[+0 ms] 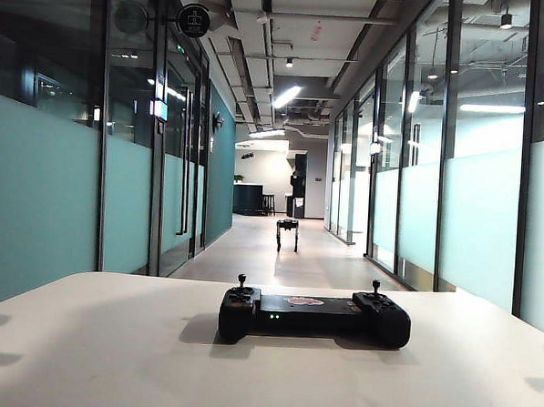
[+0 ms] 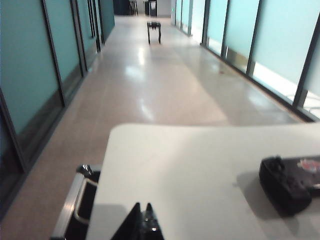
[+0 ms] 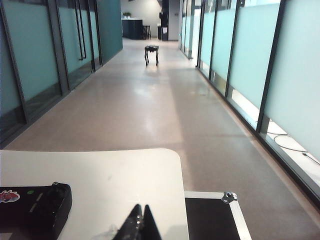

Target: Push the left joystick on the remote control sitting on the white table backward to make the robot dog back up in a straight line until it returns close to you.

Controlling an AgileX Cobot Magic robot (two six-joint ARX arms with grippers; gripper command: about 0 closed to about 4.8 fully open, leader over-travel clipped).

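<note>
The black remote control [image 1: 313, 317] lies in the middle of the white table [image 1: 109, 359], small green lights on its near face. Its left joystick [image 1: 241, 280] stands upright and untouched. Far down the corridor stands the robot dog [image 1: 287, 232]. Neither gripper shows in the exterior view. In the left wrist view my left gripper [image 2: 142, 205] hovers shut over the table's near part, well apart from the remote control [image 2: 287, 182]. My right gripper [image 3: 141, 206] is shut too, beside the remote control's other end [image 3: 37, 207] without touching it. Both wrist views show the robot dog [image 3: 151, 52] far off.
Frosted glass walls [image 1: 44, 192] line both sides of the corridor's shiny floor [image 3: 150, 110]. A black case with metal edging sits below the table's side [image 3: 210, 220], and another [image 2: 80, 200] sits at the opposite side. A cable [image 3: 290, 147] lies by the glass wall.
</note>
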